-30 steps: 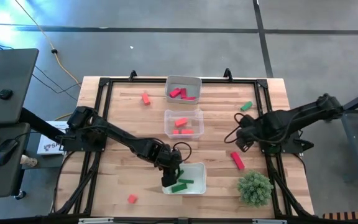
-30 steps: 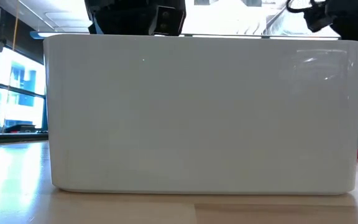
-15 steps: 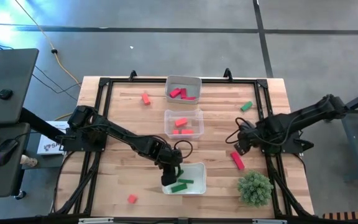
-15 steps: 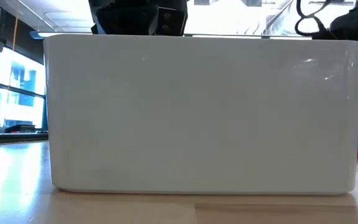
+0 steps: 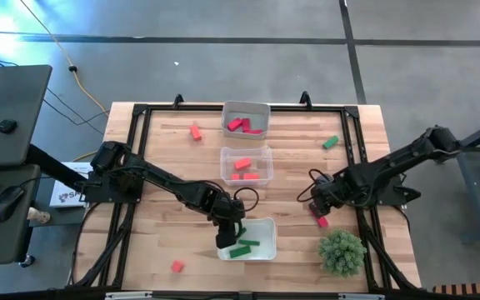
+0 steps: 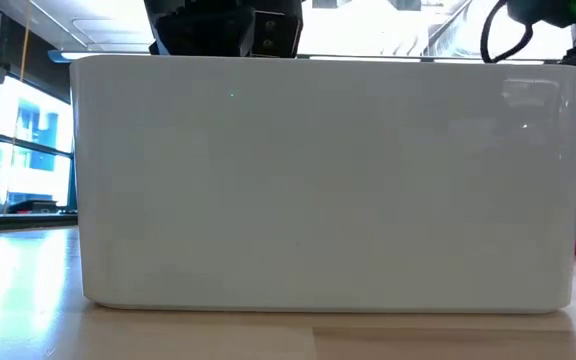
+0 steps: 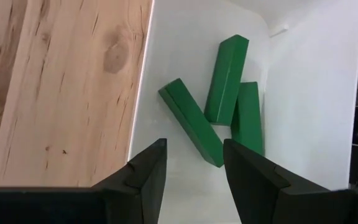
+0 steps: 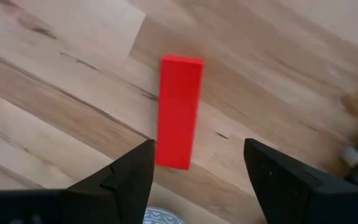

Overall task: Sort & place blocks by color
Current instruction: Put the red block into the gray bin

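Blocks are scattered across the desk [image 5: 173, 167]: a crimson block [image 8: 178, 112] lies flat on the wood, and the right hand [image 8: 197, 165] hangs just over it, fingers spread, nothing gripped. The left hand [image 7: 193, 163] hovers open above the near tray [image 7: 309, 93], where three green blocks [image 7: 225, 78] lie.

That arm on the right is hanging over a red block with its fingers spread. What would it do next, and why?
Probably lower straight down and close on it. The right gripper is open, and the crimson block lies flat on the wood just ahead of the gap between its fingers, untouched. The left gripper, also open and empty, is over the tray of green blocks.
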{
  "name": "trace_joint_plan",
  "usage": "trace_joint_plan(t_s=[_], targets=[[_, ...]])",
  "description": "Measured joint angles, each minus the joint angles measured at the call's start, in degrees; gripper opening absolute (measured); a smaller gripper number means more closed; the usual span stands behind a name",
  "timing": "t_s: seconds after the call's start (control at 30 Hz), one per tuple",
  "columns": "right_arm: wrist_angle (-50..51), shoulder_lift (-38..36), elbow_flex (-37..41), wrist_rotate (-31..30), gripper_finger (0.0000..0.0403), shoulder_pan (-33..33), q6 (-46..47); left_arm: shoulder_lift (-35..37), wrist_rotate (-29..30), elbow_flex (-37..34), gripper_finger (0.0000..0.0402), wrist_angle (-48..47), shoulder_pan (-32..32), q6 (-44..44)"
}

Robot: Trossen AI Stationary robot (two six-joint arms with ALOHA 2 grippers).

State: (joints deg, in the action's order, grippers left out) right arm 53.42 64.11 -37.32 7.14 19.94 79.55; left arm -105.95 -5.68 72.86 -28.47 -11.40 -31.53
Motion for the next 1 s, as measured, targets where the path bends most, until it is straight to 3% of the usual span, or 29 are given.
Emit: trace_joint_plan(t_s=[1.0], targets=[[-10.84, 20.71, -0.31, 2.58, 0.0236, 8.69, 0.76, 0.00, -0.03, 0.00, 0.0148, -0.02, 0.13, 0.26]])
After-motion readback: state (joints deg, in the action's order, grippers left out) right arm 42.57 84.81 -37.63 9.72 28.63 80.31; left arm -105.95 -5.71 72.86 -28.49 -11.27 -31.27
